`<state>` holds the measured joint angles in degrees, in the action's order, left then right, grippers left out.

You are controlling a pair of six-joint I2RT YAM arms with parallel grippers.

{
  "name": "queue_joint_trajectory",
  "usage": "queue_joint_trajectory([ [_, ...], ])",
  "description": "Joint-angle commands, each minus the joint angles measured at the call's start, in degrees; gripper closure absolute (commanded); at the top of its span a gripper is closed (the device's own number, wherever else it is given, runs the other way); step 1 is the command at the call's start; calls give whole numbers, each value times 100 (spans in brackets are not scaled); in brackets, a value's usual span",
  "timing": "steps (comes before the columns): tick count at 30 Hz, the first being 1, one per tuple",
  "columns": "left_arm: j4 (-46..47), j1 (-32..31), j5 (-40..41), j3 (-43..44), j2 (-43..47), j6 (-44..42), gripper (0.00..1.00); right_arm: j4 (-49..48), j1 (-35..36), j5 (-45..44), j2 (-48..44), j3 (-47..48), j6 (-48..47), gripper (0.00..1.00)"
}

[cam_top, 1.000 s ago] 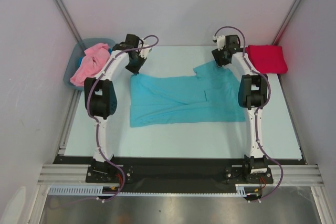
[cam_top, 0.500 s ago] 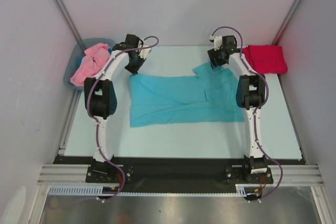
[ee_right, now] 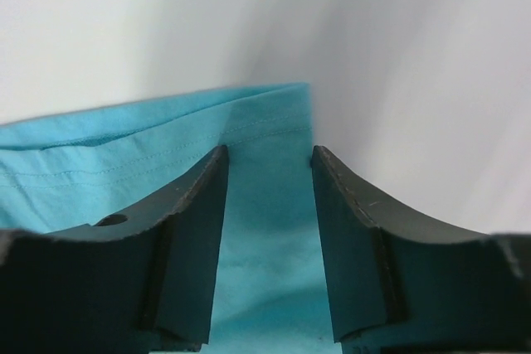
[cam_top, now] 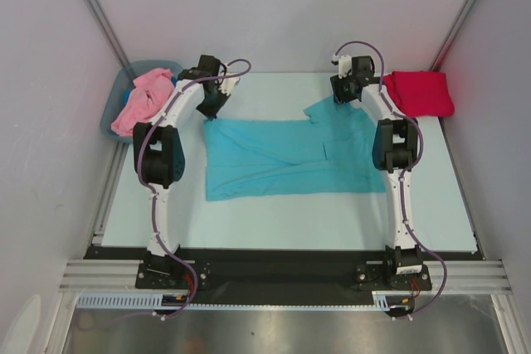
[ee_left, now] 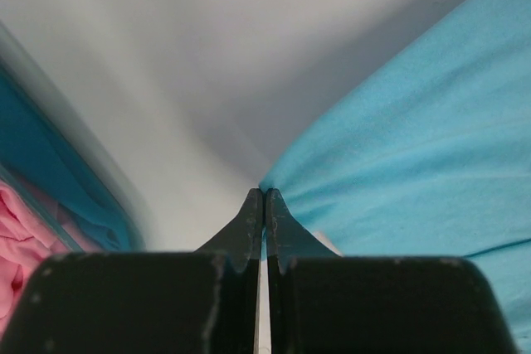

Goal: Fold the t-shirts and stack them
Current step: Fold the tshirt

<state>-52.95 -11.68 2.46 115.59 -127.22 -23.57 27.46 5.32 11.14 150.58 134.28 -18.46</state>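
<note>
On the table [cam_top: 274, 213] the teal t-shirt [cam_top: 282, 159] lies partly folded. The left gripper [ee_left: 263, 196] is clamped tight on its far left corner; the right gripper [ee_right: 267, 155], half open and holding nothing, straddles the far right sleeve hem, which should sit deeper between the jaws before they close

I am looking into a robotics lab test cell, not a lived-in room. Bare white panel walls [cam_top: 274, 6] close it in from 9 to 3 o'clock, framed by aluminium struts [cam_top: 90, 4]. The left arm [cam_top: 158, 205] and right arm [cam_top: 404, 205] are bolted to an extrusion rail [cam_top: 282, 273] at 6 o'clock, with a cable track [cam_top: 124, 300] and a steel sheet [cam_top: 274, 333] beyond it. A plain pale table [cam_top: 274, 221] fills the centre.
</note>
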Motion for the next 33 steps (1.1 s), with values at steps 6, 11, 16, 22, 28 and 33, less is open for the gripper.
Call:
queue_joint_trajectory([
  [6, -23, -53, 62, 43, 320, -121, 100, 128, -14, 108, 217, 151, 35, 60],
  [11, -23, -80, 53, 34, 338, -112, 100, 101, -22, 38, 191, 160, 105, 80],
  [16, -23, -89, 27, -19, 356, -130, 100, 101, -14, -68, 42, 143, 167, 100],
  [22, -5, -97, 70, -203, 399, -253, 100, 189, -75, -234, -380, 29, 44, 100],
  [28, 100, -89, 220, -431, 505, -429, 100, 609, -207, -244, -1188, -375, -613, 100],
  [33, 364, -80, 282, -669, 663, -438, 100, 971, -426, -68, -1794, -771, -905, 100],
])
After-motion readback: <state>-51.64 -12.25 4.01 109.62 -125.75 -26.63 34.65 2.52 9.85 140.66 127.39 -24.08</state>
